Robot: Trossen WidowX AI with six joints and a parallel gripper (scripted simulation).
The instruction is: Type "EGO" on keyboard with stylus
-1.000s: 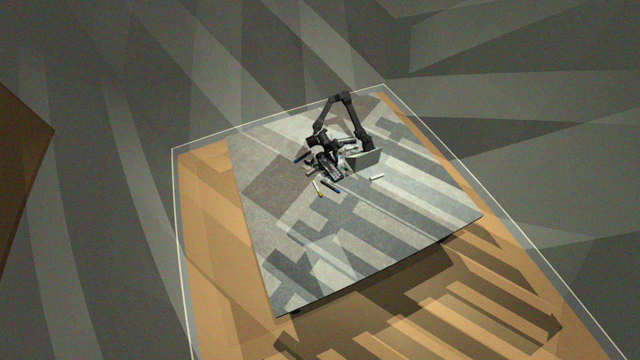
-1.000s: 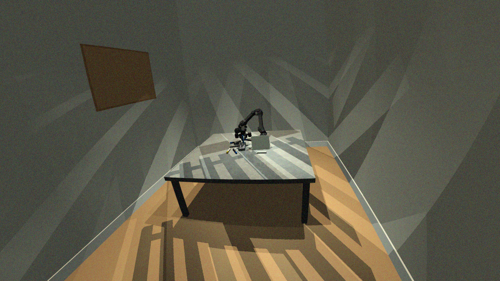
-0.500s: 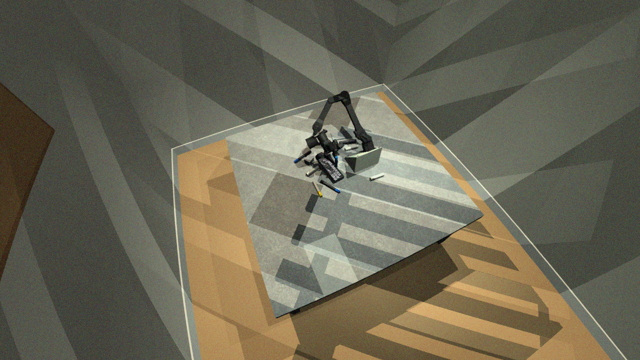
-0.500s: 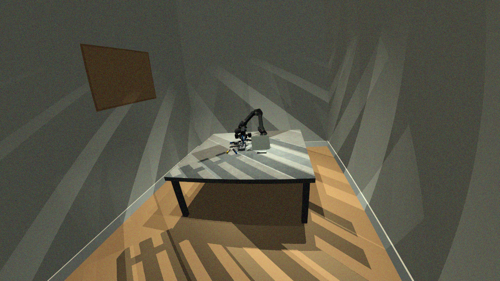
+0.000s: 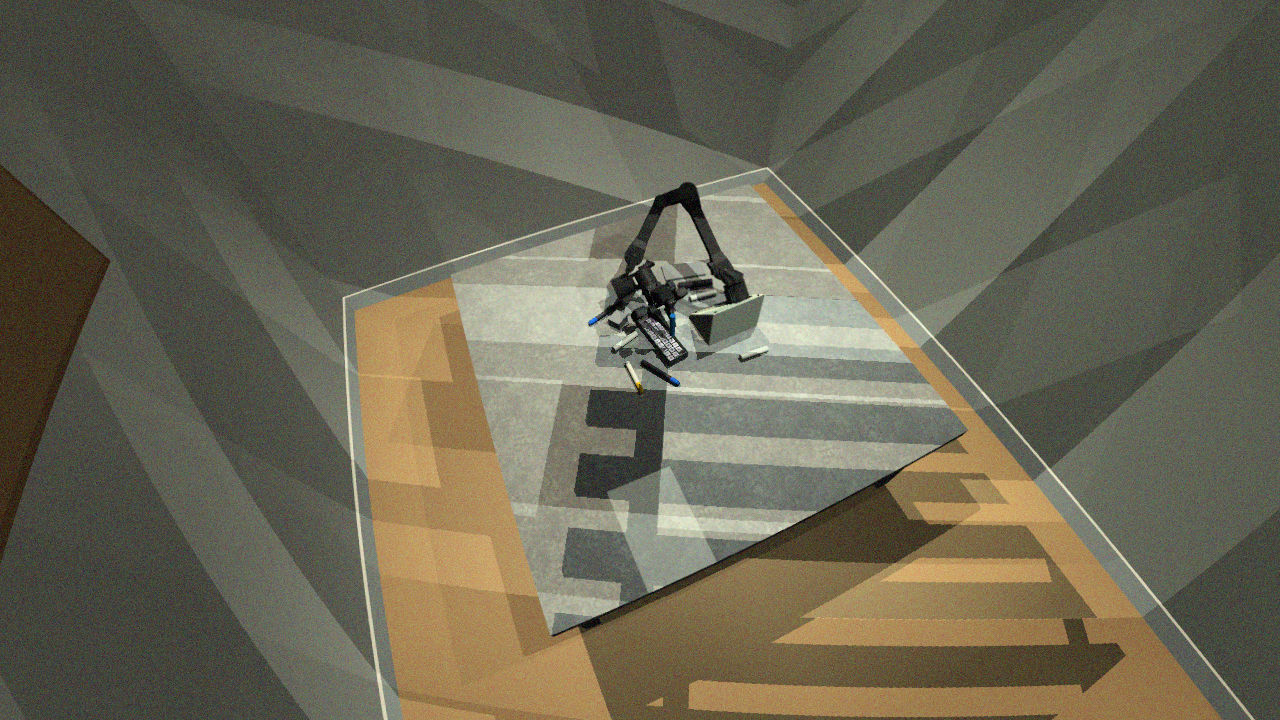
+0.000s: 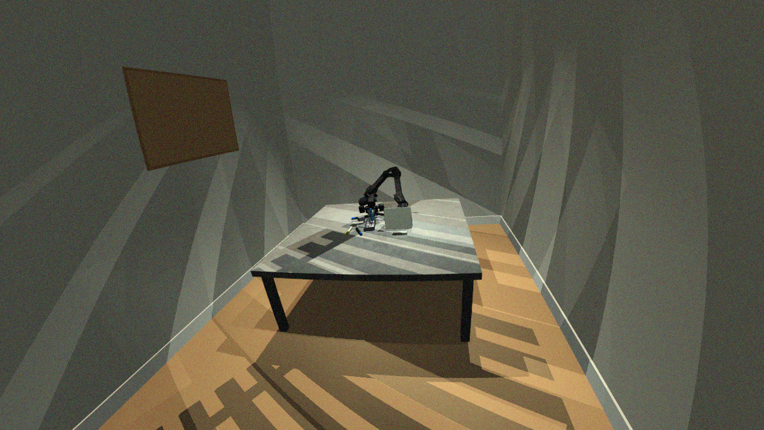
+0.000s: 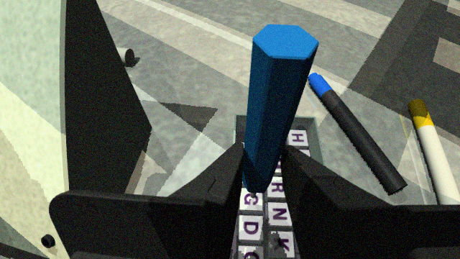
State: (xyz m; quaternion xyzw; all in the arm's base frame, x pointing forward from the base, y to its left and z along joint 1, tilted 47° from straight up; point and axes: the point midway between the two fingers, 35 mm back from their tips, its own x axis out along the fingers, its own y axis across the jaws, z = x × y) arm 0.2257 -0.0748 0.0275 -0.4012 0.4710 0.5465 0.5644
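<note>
My gripper point(image 5: 671, 310) point(image 6: 371, 210) point(image 7: 261, 152) is shut on the blue stylus point(image 5: 672, 323) point(image 6: 371, 216) point(image 7: 274, 79) and holds it nearly upright over the keyboard point(image 5: 664, 338) point(image 6: 369, 226) point(image 7: 318, 138). In the wrist view the lower tip of the stylus is at the upper edge of the G key point(image 7: 256, 205). Whether it touches the key cannot be told. The D key point(image 7: 250, 227) is just below G, and R, N and K lie in the column to the right. The stylus and the fingers hide part of the keyboard, and no E key can be made out.
A pale upright panel point(image 5: 738, 320) point(image 6: 398, 218) point(image 7: 32, 108) stands left of the keyboard in the wrist view. A black marker point(image 5: 657, 370) point(image 7: 359, 137) with a blue end and a white marker point(image 5: 631, 374) point(image 7: 436, 155) with a yellow end lie to its right. A white cylinder point(image 5: 753, 353) lies beyond the panel.
</note>
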